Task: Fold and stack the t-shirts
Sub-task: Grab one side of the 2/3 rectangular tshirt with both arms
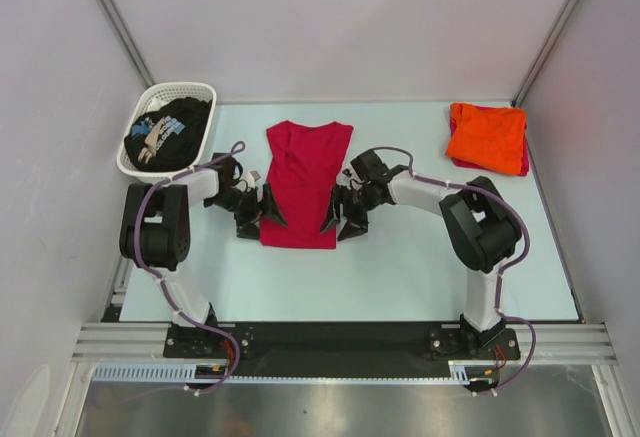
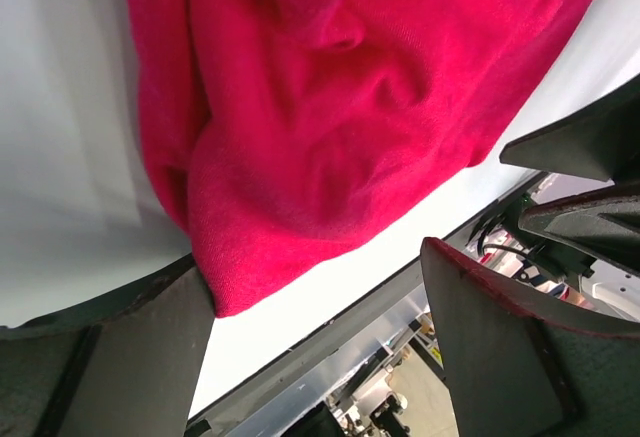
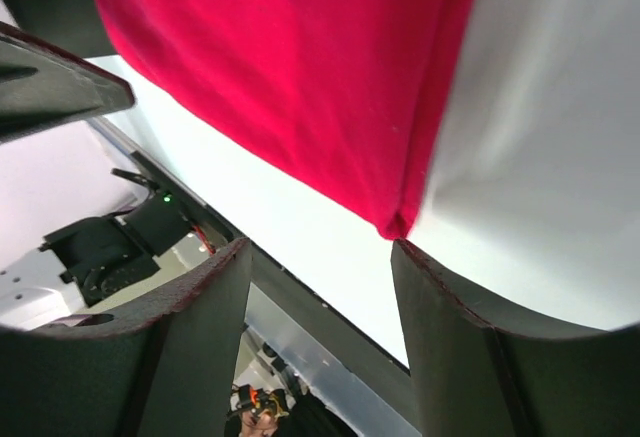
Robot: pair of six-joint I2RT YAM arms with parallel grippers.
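Red tee (image 1: 303, 182) lies mid-table as a long strip, collar end far, hem near, and it looks already folded lengthwise. Orange tee (image 1: 487, 135) sits folded at the far right corner. Black tee (image 1: 172, 129) is bunched in the basket (image 1: 190, 88), far left. Left gripper (image 1: 258, 219) is at the strip's near-left corner, right gripper (image 1: 340, 222) at the near-right. Both are low over the table (image 1: 400, 267) with the left jaws standing wide, the right part open, and nothing pinched. In each wrist view, the hem corner just touches one finger rather than lying between the pair.

The step in hand looks like the crosswise fold, near hem up to the collar. Before you close, slide each gripper slightly outward so the corner sits well inside the jaws. Take every layer, since the left wrist view shows the cloth lumpy and doubled there. Close both sides together, lift just clear of the table, and carry both corners far at the same height and pace so the hem lands square. Watch for an under-layer dragging or one corner slipping out.
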